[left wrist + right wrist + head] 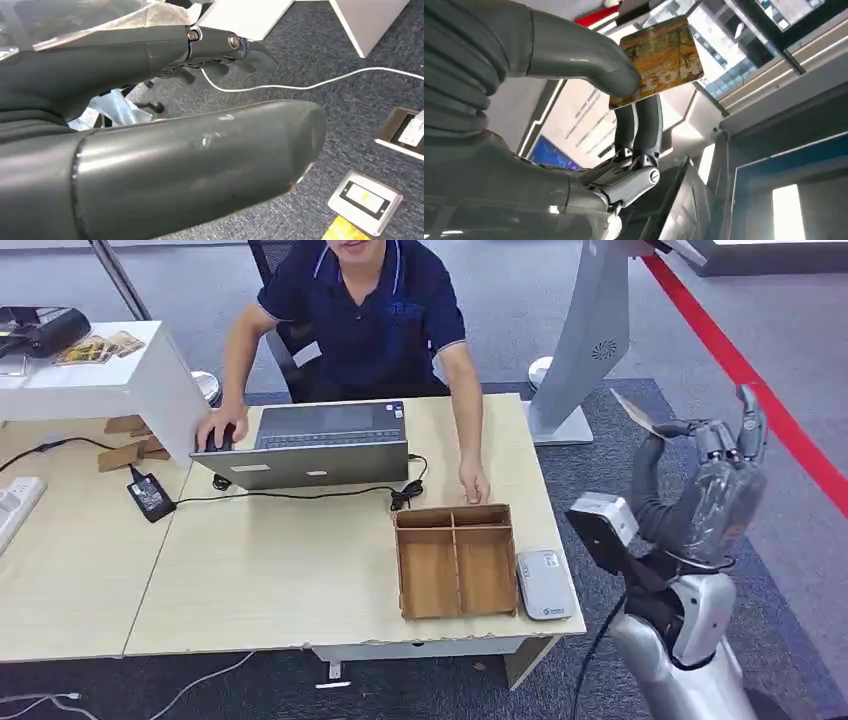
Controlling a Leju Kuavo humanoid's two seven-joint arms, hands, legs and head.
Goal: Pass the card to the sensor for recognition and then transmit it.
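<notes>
My right hand (pixel 715 480) is raised beside the table's right end, off its edge, and pinches a yellow-brown printed card (pixel 634 412) between thumb and fingers. In the right wrist view the card (pixel 659 60) stands out past the thumb (pixel 614 80), with two dark fingers (pixel 639 125) behind it. A flat white-grey sensor box (pixel 545 583) lies on the table's right front corner, well below and to the left of the card. My left hand (pixel 190 170) hangs over the carpet with its thumb and fingers apart and nothing in it.
A wooden compartment tray (pixel 457 512) sits just left of the sensor box. A seated person (pixel 370 310) works at a laptop (pixel 320 445), one hand (pixel 473 485) resting near the tray. A white kiosk stand (pixel 590 340) rises behind the table's right end. Cables and floor sockets (pixel 365 200) lie on the carpet.
</notes>
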